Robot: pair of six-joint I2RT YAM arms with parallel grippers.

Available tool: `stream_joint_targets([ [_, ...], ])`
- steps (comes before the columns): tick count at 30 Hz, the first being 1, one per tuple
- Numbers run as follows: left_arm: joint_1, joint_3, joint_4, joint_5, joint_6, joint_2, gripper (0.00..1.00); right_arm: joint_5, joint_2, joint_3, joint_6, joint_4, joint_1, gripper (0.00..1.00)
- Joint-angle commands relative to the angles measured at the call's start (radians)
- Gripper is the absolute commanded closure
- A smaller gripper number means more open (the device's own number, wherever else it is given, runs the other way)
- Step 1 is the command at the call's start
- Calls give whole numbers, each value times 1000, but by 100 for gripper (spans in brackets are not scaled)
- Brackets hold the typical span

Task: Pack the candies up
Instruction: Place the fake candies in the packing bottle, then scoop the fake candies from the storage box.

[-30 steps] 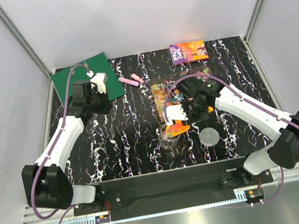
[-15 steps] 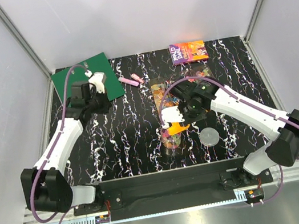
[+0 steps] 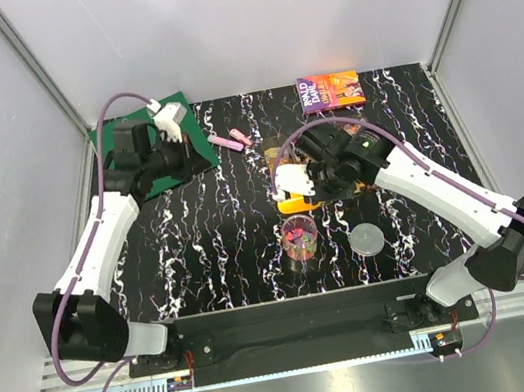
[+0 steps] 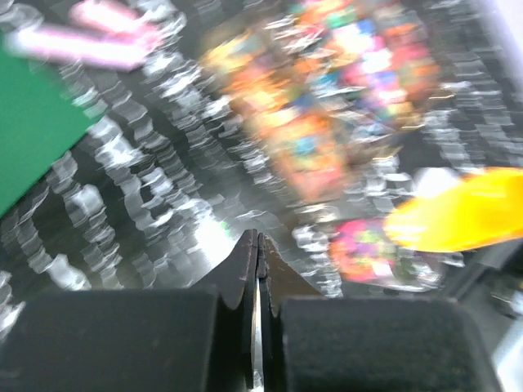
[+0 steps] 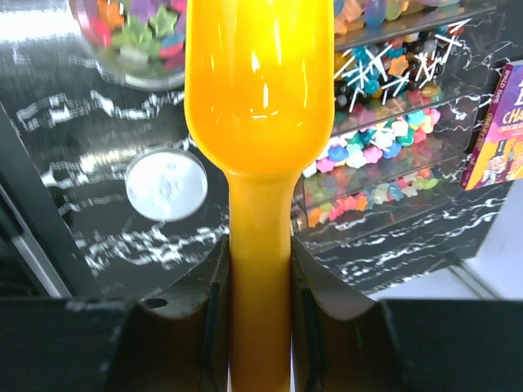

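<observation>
The candies are tiny multicoloured sweets. Many lie in a clear box (image 5: 384, 139) (image 3: 281, 157), and some sit in a small clear jar (image 3: 300, 237) (image 5: 139, 41). My right gripper (image 5: 260, 253) (image 3: 321, 184) is shut on the handle of the yellow scoop (image 5: 260, 98) (image 3: 300, 201). The scoop's bowl hangs between the jar and the box and looks bare inside. My left gripper (image 4: 257, 245) (image 3: 196, 157) is shut with nothing in it, beside the green mat (image 3: 146, 140). Its view is blurred but shows the box (image 4: 327, 90), the scoop (image 4: 466, 208) and the jar (image 4: 368, 249).
A white lid (image 3: 367, 237) (image 5: 166, 184) lies right of the jar. Two pink highlighters (image 3: 230, 141) (image 4: 90, 41) lie beside the green mat (image 4: 33, 131). A paperback book (image 3: 330, 91) (image 5: 498, 131) sits at the back right. Grey walls enclose the table.
The right gripper drew the scoop back from over the jar toward the candy box, leaving the jar uncovered. The left arm rose and moved a little to the right.
</observation>
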Motion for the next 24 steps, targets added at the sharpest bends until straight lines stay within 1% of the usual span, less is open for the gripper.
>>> stream_joint_targets([
  [1, -25, 111, 8, 322, -89, 29, 100, -42, -8, 23, 180, 128, 8, 100],
  [5, -71, 111, 8, 370, -84, 45, 100, -62, 18, 26, 258, 219, 2, 100],
  [9, -114, 88, 6, 358, -81, 47, 100, -78, 48, 87, 310, 293, -1, 100],
  [18, -151, 122, 6, 307, -60, 125, 100, -150, 102, 253, 325, 310, -1, 100],
  [22, -165, 151, 6, 289, -49, 168, 100, -196, 78, 296, 333, 306, -2, 100],
  [24, -177, 159, 6, 284, -47, 190, 100, -214, 64, 313, 365, 310, -2, 100],
])
